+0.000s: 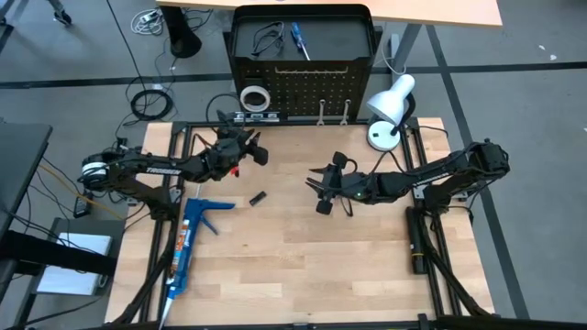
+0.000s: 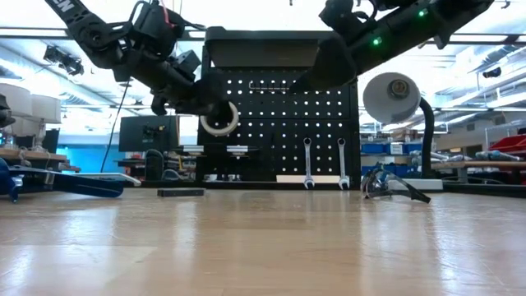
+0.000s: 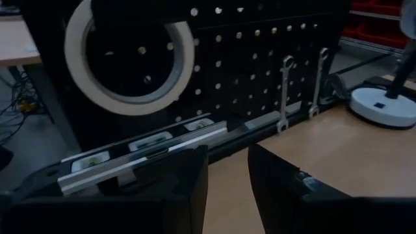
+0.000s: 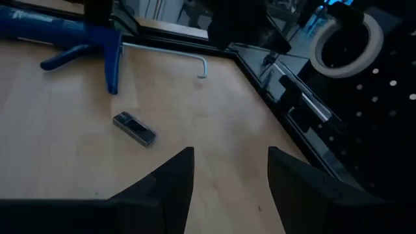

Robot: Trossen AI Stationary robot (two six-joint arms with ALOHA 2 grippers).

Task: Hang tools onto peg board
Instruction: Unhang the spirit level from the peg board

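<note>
The tape ring (image 3: 129, 62) ran off the left wrist view's upper edge, and the peg board (image 3: 260, 58) was cropped at the top. In the right wrist view the caulking gun (image 4: 58, 32) was cut off at the corner.

the light wooden plank table top (image 1: 303, 266) sits in a black metal frame (image 1: 426, 247) on a grey floor (image 1: 532, 128) crossed by dark stripes. past the table's far edge stands a pale orange desk (image 1: 440, 11) on grey legs. loose black cables (image 1: 149, 101) coil on the floor off the far left corner, and a white paper sheet (image 1: 78, 246) lies on dark equipment beside the left edge. level across the table, a bright workshop shows: a white ceiling with beams (image 2: 493, 41), a dark monitor (image 2: 148, 131) before a blue wall panel (image 2: 82, 156), and shelving with red bins (image 2: 509, 144) on the right.
</note>
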